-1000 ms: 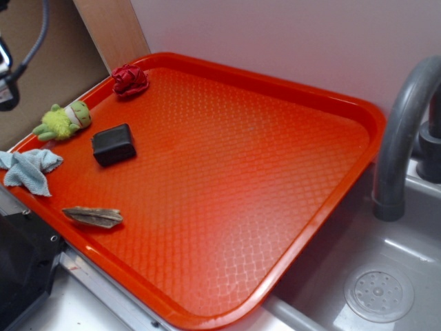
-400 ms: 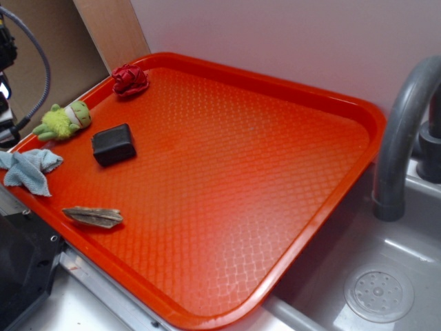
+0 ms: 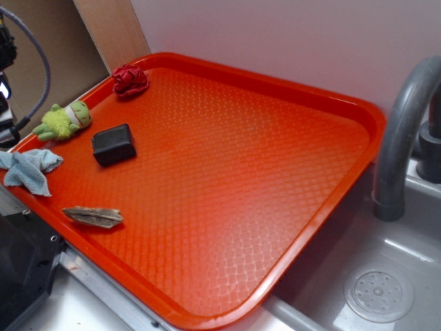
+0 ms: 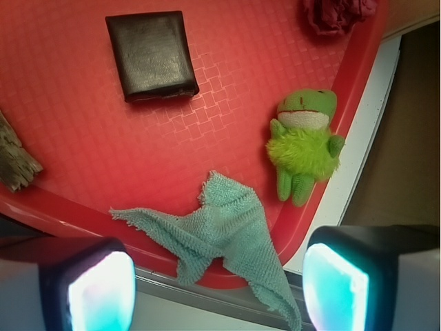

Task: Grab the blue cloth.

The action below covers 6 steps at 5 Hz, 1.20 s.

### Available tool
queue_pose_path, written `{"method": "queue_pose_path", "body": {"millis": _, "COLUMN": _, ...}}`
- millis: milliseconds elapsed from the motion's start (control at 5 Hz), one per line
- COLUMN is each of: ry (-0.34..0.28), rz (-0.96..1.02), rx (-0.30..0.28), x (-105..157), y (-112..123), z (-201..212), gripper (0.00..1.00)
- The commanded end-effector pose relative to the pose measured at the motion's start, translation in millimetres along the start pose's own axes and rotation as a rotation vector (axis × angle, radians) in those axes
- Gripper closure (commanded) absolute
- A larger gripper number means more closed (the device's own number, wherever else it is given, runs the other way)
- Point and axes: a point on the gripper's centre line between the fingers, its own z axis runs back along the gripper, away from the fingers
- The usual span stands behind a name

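From the wrist view the gripper (image 4: pixel 220 286) hangs wide open with nothing in it, its two glowing pads (image 4: pixel 100 293) sitting at the bottom corners of the picture. The blue cloth (image 4: pixel 224 231) lies almost straight between and just ahead of them, toward twelve o'clock from the gap. It is draped over the tray (image 4: pixel 83 138) rim, part on the red surface and part trailing off the edge. Its long axis runs from about ten o'clock down to four o'clock, so the jaws would meet it at a slant; I'd guess a straight descent with little sideways shift is what the grab needs.

In the room view the cloth (image 3: pixel 29 169) sits at the tray's nine o'clock edge. The green plush toy (image 4: pixel 306 141) lies at its two o'clock, close but apart. The black block (image 4: pixel 151 55) is farther off at about three.

No brand, label or writing is readable anywhere.
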Motion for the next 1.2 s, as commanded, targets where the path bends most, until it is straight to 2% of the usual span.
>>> {"method": "queue_pose_path", "body": {"millis": 0, "ry": 0.075, "rz": 0.004, "rx": 0.062, "x": -11.4, "y": 25.2, "z": -72.6, "gripper": 0.0}}
{"method": "queue_pose_path", "body": {"millis": 200, "ry": 0.117, "rz": -0.022, "rx": 0.031, "x": -22.5, "y": 20.4, "z": -92.0, "gripper": 0.0}}
{"method": "queue_pose_path", "body": {"millis": 600, "ry": 0.116, "rz": -0.023, "rx": 0.0, "x": -31.8, "y": 9.7, "z": -92.8, "gripper": 0.0}}
{"method": "queue_pose_path", "body": {"millis": 800, "ry": 0.123, "rz": 0.002, "rx": 0.003, "x": -32.9, "y": 12.7, "z": -99.5, "gripper": 1.0}}
{"method": "queue_pose_path", "body": {"millis": 1000, "ry": 0.126, "rz": 0.013, "rx": 0.019, "x": -33.2, "y": 14.5, "z": -102.3, "gripper": 1.0}}
